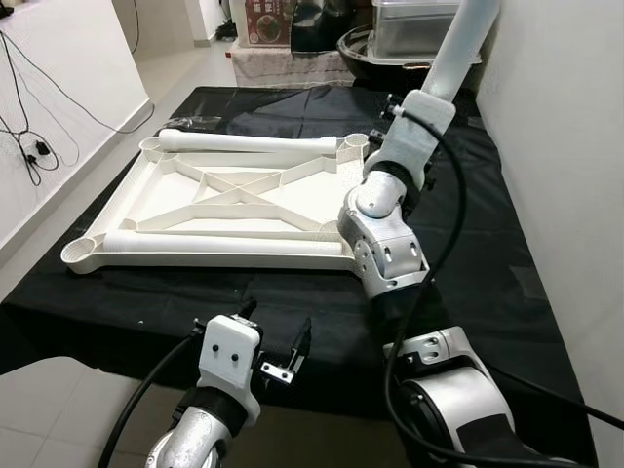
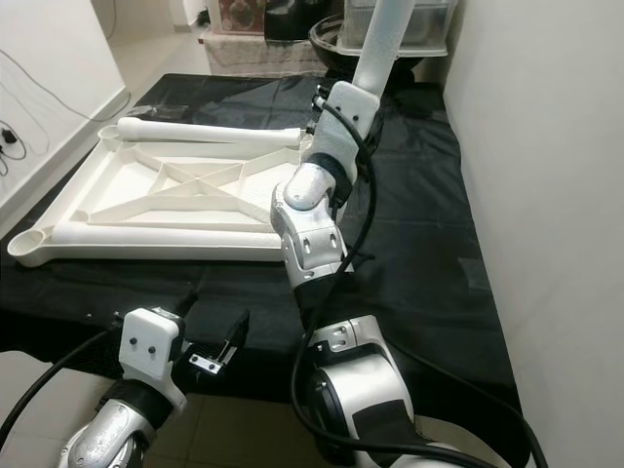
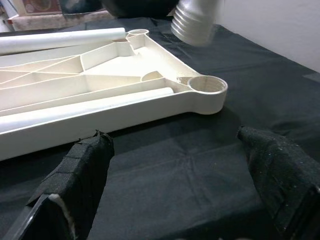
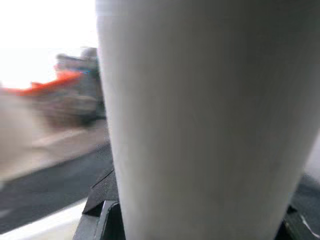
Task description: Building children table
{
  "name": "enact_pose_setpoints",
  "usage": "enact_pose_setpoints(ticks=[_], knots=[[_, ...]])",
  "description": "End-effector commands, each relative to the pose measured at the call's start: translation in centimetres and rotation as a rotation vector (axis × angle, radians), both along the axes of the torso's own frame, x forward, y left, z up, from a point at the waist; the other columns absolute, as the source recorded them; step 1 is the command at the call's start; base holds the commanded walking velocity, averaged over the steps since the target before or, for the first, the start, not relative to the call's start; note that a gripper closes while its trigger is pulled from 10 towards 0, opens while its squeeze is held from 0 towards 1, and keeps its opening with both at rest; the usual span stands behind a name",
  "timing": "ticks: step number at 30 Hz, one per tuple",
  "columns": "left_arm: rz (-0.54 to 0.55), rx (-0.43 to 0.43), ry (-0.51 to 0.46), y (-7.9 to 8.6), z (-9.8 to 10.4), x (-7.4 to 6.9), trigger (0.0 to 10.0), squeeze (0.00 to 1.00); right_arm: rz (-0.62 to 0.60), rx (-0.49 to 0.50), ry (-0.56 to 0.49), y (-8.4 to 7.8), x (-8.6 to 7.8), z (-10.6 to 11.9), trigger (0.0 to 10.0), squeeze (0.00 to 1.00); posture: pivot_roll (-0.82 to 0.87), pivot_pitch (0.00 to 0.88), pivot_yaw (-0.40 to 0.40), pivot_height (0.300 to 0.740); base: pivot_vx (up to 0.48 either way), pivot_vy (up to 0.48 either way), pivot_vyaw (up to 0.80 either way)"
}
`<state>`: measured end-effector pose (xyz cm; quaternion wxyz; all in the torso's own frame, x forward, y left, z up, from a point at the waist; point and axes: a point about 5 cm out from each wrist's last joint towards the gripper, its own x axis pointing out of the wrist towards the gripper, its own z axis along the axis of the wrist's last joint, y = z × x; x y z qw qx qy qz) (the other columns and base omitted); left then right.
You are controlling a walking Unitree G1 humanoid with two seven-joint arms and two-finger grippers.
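A white plastic tabletop (image 1: 146, 200) lies upside down on the black cloth, its ribs and round corner sockets facing up. Two white legs lie on it, one along the far edge (image 1: 249, 142) and one along the near edge (image 1: 214, 244). My right gripper (image 1: 409, 109) is shut on a third leg (image 1: 466, 39), holding it tilted above the tabletop's right side. That leg's threaded end (image 3: 194, 21) hangs above the right-hand edge, beyond the near right socket (image 3: 206, 85). My left gripper (image 1: 276, 336) is open and low at the cloth's front edge, nothing between its fingers (image 3: 80, 175).
The black cloth (image 1: 487, 253) extends to the right of the tabletop up to a white wall (image 1: 556, 146). A dark pot and a clear plastic box (image 1: 409, 24) stand at the back. Cables (image 1: 29, 146) hang by the left wall, above pale floor tiles (image 1: 49, 400).
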<state>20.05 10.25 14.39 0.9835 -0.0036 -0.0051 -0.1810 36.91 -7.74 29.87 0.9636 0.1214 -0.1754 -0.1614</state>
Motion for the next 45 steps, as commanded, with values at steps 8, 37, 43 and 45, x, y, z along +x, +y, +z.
enact_pose_setpoints(ticks=[8, 37, 43, 45], knots=[[0.095, 0.14, -0.018, 2.0, -0.1, 2.5, 10.0, 1.0, 0.5, 0.049, -0.066, 2.4, -0.8, -0.9, 10.0, 0.0, 0.04, 0.0, 0.043, 0.74, 0.0, 0.0, 0.0], [0.083, 0.314, -0.082, 2.8, 1.1, 9.7, 10.0, 0.0, 0.949, 0.043, 0.011, 5.2, -4.1, -4.4, 10.0, 0.0, 0.02, 0.0, 0.045, 0.74, 0.0, 0.0, 0.0], [0.074, 0.314, -0.093, 2.6, 1.3, 10.3, 10.0, 0.0, 0.992, 0.041, 0.037, 5.5, -4.6, -5.1, 10.0, 0.0, 0.01, 0.0, 0.051, 0.74, 0.0, 0.0, 0.0], [0.074, 0.314, -0.093, 2.6, 1.3, 10.3, 10.0, 0.0, 0.992, 0.041, 0.037, 5.5, -4.6, -5.1, 10.0, 0.0, 0.01, 0.0, 0.051, 0.74, 0.0, 0.0, 0.0]])
